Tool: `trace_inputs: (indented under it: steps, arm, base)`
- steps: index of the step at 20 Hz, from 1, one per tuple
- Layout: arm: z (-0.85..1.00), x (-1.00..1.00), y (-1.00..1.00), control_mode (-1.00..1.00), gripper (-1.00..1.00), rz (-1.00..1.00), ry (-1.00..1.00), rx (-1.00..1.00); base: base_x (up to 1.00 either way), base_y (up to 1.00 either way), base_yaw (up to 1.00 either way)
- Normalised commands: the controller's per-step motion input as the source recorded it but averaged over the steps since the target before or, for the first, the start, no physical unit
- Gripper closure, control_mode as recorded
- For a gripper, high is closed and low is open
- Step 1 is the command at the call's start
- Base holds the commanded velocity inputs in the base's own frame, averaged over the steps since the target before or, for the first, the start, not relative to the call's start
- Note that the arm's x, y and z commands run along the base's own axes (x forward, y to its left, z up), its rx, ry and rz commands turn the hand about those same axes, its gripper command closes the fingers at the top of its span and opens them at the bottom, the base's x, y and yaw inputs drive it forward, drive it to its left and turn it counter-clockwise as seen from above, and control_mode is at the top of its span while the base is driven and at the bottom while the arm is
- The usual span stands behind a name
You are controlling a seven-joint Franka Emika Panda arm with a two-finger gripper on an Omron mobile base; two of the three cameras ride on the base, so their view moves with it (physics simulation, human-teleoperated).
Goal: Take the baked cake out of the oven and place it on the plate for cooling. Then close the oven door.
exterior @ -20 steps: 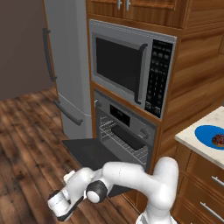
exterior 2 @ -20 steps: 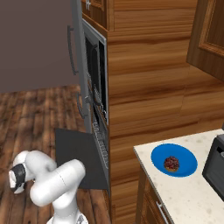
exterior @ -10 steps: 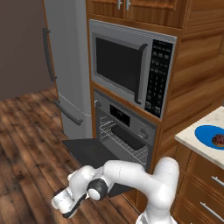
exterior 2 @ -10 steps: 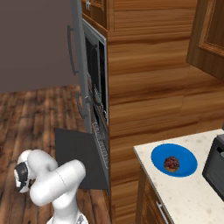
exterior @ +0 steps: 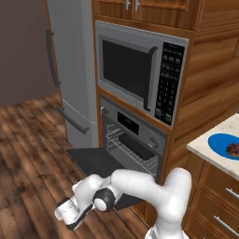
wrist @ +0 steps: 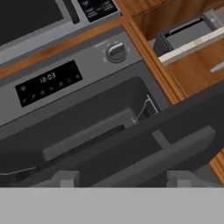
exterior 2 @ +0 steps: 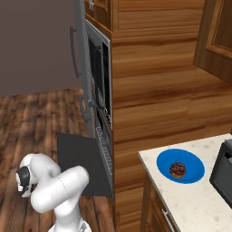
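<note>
Gripper (wrist: 117, 178) low at front edge of dropped oven door (wrist: 144, 148), fingertips (wrist: 63, 178) straddling bar handle (wrist: 175, 155); we can't tell if jaws grip it or stand apart. Oven (exterior: 133, 142) open, wire rack (exterior: 128, 144) visible. Baked cake (exterior 2: 177, 169) sits on blue plate (exterior 2: 192, 170) on counter (exterior 2: 181, 204), right of oven. Microwave (exterior: 140, 74) above oven.

A steel microwave (exterior: 140, 77) with a vertical handle is sitting in wood cabinetry (exterior 2: 149, 81). A grey refrigerator (exterior: 70, 70) is standing to its left on the plank floor (exterior: 28, 154). A dark appliance (exterior 2: 224, 167) is resting on the pale speckled surface (exterior 2: 181, 204).
</note>
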Motion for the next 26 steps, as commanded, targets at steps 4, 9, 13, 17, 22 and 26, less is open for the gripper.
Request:
trace_inputs:
  steps: [4,9,13,17,22,26]
  arm:
    - [0.54,0.97,-0.79,-1.00,-1.00,-0.10,0.08,-0.09]
    - [0.68,0.99,-1.00,-1.00,-1.00,-0.09,0.10,-0.15]
    - [0.59,1.00,-1.00,-1.00,-1.00,-0.07,0.16,-0.23]
    - [0.52,1.00,-1.00,-1.00,-1.00,-0.09,0.23,-0.22]
    - [0.38,1.00,-1.00,-1.00,-1.00,-0.09,0.27,-0.19]
    - [0.17,1.00,-1.00,-1.00,-1.00,-0.05,0.32,-0.11]
  base:
    - [0.00,0.00,0.00]
    - [0.00,0.00,0.00]
    - [0.00,0.00,0.00]
    - [0.00,0.00,0.00]
    - [0.00,0.00,0.00]
    - [0.00,0.00,0.00]
